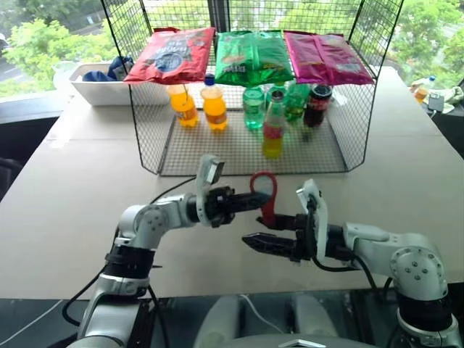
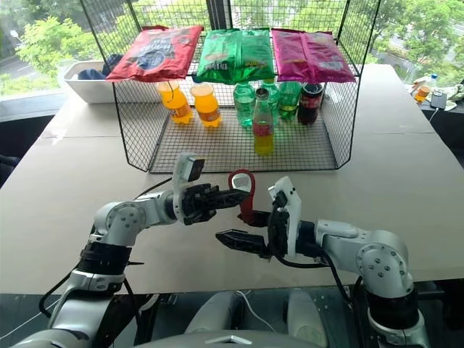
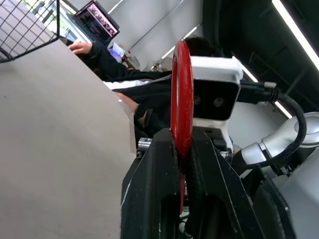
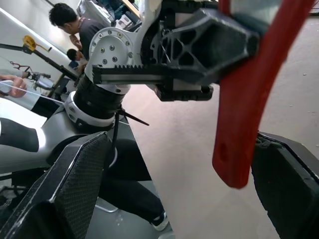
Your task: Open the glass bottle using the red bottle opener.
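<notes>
Nearest in the head views, the right gripper (image 1: 255,242) points toward the robot's left with fingers spread and holding nothing, just below the red bottle opener (image 1: 265,196), which the left gripper (image 1: 250,201) clamps by the ring, handle hanging down; the glass bottle (image 1: 273,129) stands upright well beyond, inside the wire rack (image 1: 152,145) on the table (image 1: 65,196). From the left wrist, black fingers (image 3: 149,189) squeeze the opener's red ring edge-on (a person's hand (image 3: 79,48) rests on the table behind). From the right wrist, the opener's handle (image 4: 244,114) hangs between that gripper's wide-apart fingers (image 4: 75,184), touching neither.

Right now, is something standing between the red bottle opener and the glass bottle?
No. The red bottle opener is in the left gripper; bare table leads to the glass bottle at the wire rack's open front.
</notes>
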You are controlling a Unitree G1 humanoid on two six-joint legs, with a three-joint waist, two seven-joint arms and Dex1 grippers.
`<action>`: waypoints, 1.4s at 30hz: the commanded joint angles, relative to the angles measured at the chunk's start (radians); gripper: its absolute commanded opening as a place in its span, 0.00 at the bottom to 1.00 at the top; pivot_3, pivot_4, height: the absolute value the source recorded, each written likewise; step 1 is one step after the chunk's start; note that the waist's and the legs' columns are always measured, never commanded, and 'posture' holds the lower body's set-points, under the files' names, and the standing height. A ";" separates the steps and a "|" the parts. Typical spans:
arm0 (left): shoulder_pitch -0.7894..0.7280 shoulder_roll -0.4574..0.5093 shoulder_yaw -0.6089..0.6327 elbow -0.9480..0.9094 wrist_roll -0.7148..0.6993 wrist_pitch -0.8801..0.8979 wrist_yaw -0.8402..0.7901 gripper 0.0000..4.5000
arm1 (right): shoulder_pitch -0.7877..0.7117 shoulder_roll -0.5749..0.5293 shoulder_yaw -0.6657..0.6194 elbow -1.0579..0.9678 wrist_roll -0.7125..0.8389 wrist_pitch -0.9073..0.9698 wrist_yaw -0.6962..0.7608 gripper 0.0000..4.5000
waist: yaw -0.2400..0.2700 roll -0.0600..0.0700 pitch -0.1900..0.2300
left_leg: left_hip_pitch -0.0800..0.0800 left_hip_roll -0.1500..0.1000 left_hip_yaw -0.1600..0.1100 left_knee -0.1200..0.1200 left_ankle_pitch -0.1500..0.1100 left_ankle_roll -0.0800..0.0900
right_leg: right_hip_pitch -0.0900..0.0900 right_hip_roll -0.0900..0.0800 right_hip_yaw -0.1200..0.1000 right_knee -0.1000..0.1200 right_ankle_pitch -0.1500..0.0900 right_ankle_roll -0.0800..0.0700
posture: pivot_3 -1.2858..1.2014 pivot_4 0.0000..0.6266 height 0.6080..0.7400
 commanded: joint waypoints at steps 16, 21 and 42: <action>0.035 -0.039 0.014 -0.048 -0.001 0.008 0.003 0.00 | -0.022 -0.075 0.046 -0.028 0.161 -0.049 -0.079 0.01 | 0.000 0.000 0.000 | 0.000 0.000 0.000 0.000 0.000 0.000 | 0.000 0.000 0.000 0.000 0.000 0.000 | 0.52 0.24 1.00; 0.043 -0.066 0.051 -0.047 -0.020 -0.004 0.046 0.43 | -0.026 -0.087 0.046 -0.014 0.163 -0.065 -0.094 0.00 | 0.002 0.000 0.000 | 0.000 0.000 0.000 0.000 0.000 0.000 | 0.000 0.000 0.000 0.000 0.000 0.000 | 0.52 0.24 1.00; -0.205 -0.326 0.075 0.415 0.602 -1.085 0.302 0.99 | 0.076 -0.133 -0.091 0.104 -0.455 -0.543 -0.112 0.00 | 0.012 -0.001 0.000 | -0.002 -0.001 0.002 -0.001 0.000 0.000 | -0.001 0.000 0.001 -0.002 0.000 0.000 | 0.52 0.24 1.00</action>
